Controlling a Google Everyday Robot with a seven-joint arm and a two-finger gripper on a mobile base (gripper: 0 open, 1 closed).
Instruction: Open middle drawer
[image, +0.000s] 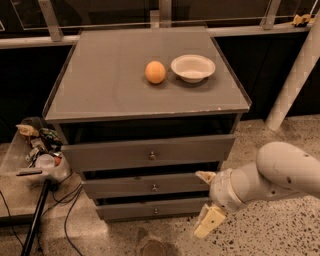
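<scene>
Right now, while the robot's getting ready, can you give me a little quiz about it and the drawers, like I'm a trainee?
1. True or false: the hand is gripping the knob of the middle drawer.
2. Pick one: what sits just left of the white bowl on the cabinet? A) an orange B) a cup C) a spoon
3. Fill in: the cabinet shows ___ drawer fronts.

Key: 1) False. The hand is open, low by the cabinet's right front, to the right of the knob. 2) A. 3) Three.
</scene>
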